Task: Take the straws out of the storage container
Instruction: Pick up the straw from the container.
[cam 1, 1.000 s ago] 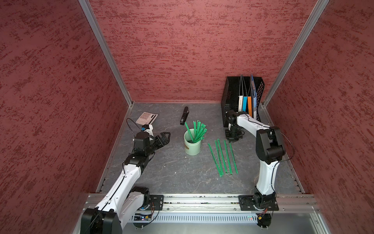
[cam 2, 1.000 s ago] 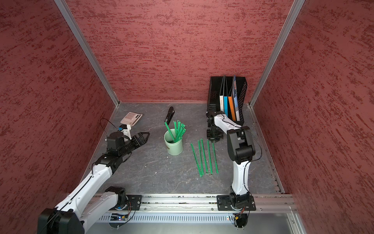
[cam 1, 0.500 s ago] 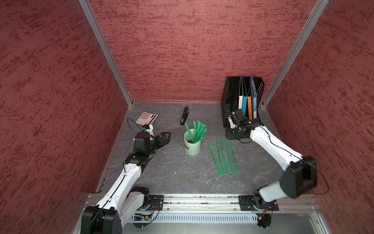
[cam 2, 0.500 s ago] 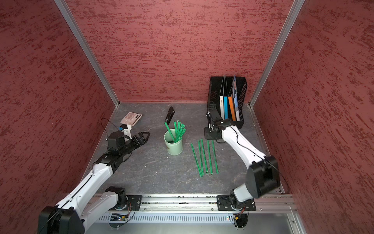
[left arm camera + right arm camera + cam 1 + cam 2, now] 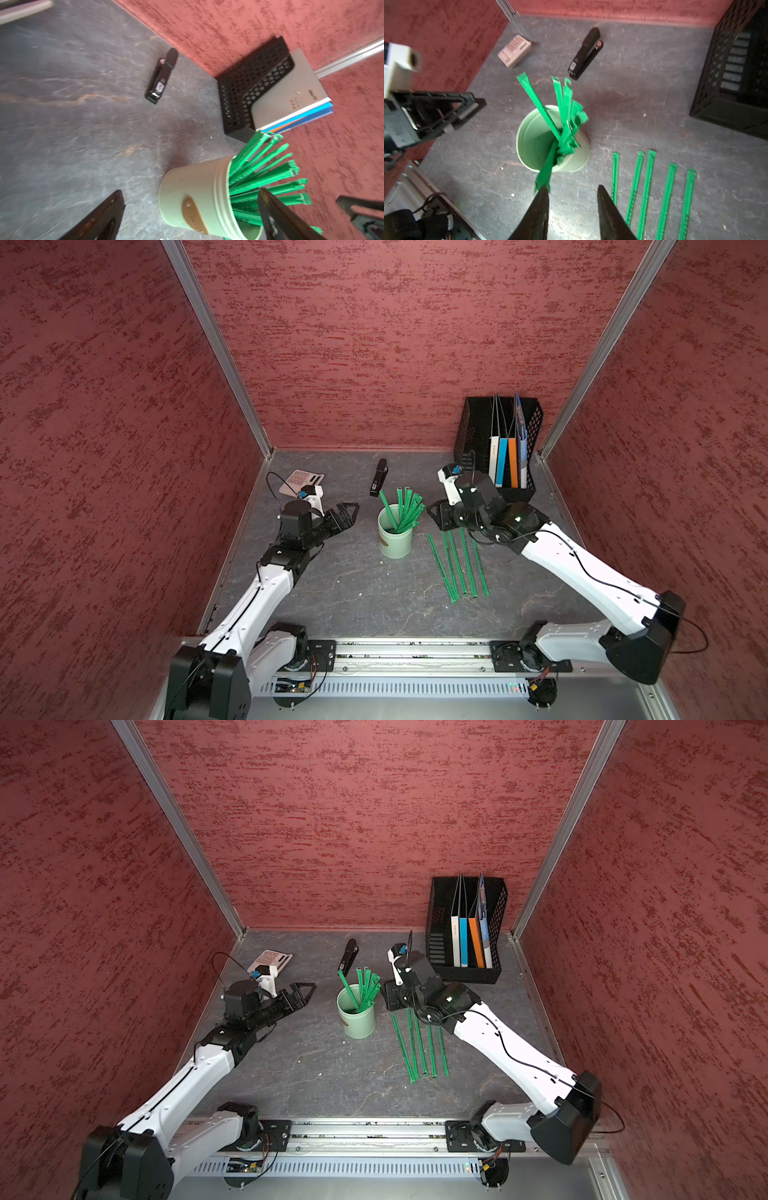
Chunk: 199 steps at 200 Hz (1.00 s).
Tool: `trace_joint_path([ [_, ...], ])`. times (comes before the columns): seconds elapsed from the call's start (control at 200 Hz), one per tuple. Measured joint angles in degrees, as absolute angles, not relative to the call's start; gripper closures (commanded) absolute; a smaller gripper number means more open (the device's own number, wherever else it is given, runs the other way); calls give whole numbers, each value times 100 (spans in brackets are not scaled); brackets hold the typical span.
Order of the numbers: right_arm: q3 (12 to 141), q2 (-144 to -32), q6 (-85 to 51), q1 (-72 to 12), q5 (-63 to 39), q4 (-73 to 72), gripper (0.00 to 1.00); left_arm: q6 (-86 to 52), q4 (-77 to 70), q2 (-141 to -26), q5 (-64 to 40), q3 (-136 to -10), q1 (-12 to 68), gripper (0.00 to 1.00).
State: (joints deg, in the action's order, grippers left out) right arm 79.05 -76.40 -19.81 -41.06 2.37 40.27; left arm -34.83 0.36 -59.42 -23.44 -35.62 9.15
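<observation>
Five straws (image 5: 647, 182) lie on the table (image 5: 353, 593); many are not yet out of the cup (image 5: 395, 541). The left gripper (image 5: 352, 512) and right gripper (image 5: 572, 187) are spread, empty.

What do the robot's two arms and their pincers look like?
Both the left arm and right arm have white shells with black joints and a thin black cable running along them. Each wrist carries a white camera housing with a blue plug. The left pincer and right pincer have black, tapering fingers.
</observation>
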Motion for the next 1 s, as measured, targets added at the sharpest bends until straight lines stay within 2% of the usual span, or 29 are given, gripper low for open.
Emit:
trace_joint_path([
  [0.205, 8661, -7839, -1916, -4117, 285, 4215, 71, -3118, -45, -6571, -3041, -4213, 1164, 5],
  [0.486, 9439, -8761, -1879, -4252, 60, 4683, 68, -2952, 1, -6705, -3107, -4390, 1321, 3],
  [0.691, 10259, -9983, -1684, -4604, -64, 4921, 63, -3028, 209, -6163, -2565, -4058, 1170, 1],
  [0.997, 11290, -11310, -1450, -4678, -121, 5332, 57, -3273, 611, -5006, -2088, -3494, 449, 0],
])
